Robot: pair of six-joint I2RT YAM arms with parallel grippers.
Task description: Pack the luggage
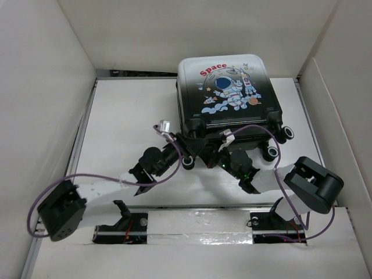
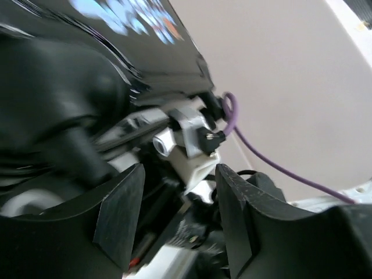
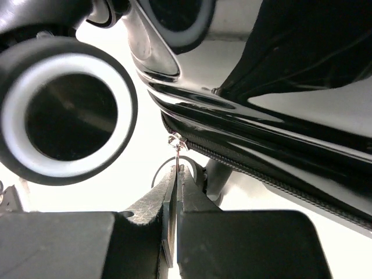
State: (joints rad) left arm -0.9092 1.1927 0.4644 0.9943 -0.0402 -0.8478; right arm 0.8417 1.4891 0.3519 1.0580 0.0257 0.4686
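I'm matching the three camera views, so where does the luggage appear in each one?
Top external: the luggage sits upper centre, print facing the camera.
Left wrist: the luggage fills the upper left, blurred.
Right wrist: the luggage runs centre to right, the right gripper shut on its zipper pull.
Shared landmark: a black wheel, in top external and right wrist; left wrist too blurred to tell.

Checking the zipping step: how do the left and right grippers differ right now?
The left gripper has its jaws apart with nothing between them; the right gripper is pressed shut on the zipper pull. The left gripper sits by the near left corner of the luggage; the right gripper is at its near edge beside a wheel. Both are close against the luggage's wheel end.
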